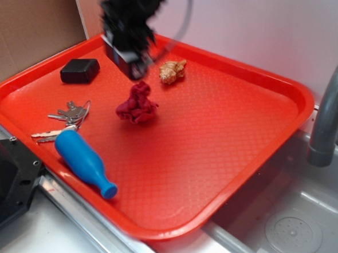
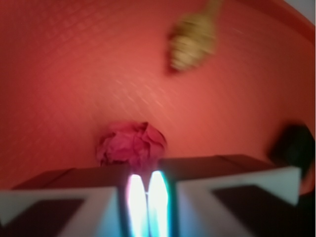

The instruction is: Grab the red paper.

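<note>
The red paper (image 1: 137, 104) is a dark crimson wrinkly wad lying on the orange-red tray (image 1: 232, 124), near its middle. My gripper (image 1: 135, 67) hangs blurred above the tray, just behind and above the wad, apart from it. In the wrist view the red paper (image 2: 131, 143) lies just beyond my gripper (image 2: 146, 197). The two bright fingers are nearly closed with nothing between them.
A tan-brown seashell (image 1: 172, 71) lies behind the red paper and shows in the wrist view (image 2: 192, 42). A black box (image 1: 79, 70), keys (image 1: 69, 117) and a blue bottle (image 1: 83, 161) lie on the tray's left side. A grey faucet (image 1: 331, 108) and sink (image 1: 289, 225) are to the right.
</note>
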